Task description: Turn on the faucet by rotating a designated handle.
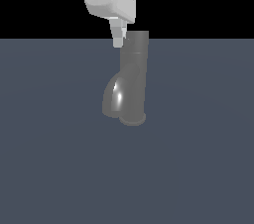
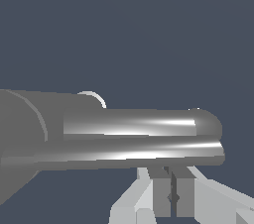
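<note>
Exterior view, left to right. The gripper [image 1: 117, 37] is hanging down from the top of frame, its white body cut off by the upper edge, its fingertips sitting just beside the top of the faucet [image 1: 130, 82] on the exterior view's left. The faucet is standing upright near the middle of the grey floor [image 1: 198, 168], spout bulging low on the exterior view's left with a bright highlight. The handle is not separable from the body in this view.

Wrist view. The handle [image 2: 144, 136] is showing as a shiny rod running out from the thick faucet body [image 2: 20, 139] to a rounded free end. The fingers [image 2: 161, 191] are sitting just beside the rod near that free end, with only a thin dark slit between them. Jaws: reading as pressed together, with nothing between them. Contact with the rod: cannot tell.

Step in hand, as judged: pushing the handle round with the side of the closed fingers. To do it well, press near the free end for leverage, keep the push square to the rod, and follow the arc so the fingers are not sliding off the tip.

Surroundings: bare floor, black backdrop. The only obstruction is the faucet body itself, close beside the gripper.
</note>
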Robot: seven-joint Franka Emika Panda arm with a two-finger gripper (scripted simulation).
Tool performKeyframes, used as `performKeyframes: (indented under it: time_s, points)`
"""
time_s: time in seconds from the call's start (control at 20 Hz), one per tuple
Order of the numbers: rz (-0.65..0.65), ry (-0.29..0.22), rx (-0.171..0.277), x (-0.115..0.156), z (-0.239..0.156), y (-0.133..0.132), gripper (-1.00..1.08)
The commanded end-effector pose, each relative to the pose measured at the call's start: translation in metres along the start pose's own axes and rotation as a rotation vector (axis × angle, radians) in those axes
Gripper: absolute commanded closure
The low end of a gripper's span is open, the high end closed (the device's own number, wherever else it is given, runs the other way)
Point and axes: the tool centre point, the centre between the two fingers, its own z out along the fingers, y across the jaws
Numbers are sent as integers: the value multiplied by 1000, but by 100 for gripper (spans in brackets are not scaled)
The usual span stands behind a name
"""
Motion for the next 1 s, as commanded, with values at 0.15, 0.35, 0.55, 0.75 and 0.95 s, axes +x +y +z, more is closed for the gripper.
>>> performKeyframes:
  time_s: [0.15,0.35,0.55,0.75,0.95]
  points:
    - [20,0,-1,42,0,-2,108]
    - [21,0,-1,65,0,-3,108]
    - [-5,1,0,56,0,-5,108]
    - [-1,1,0,69,0,-17,108]
    - [3,1,0,81,0,-29,108]
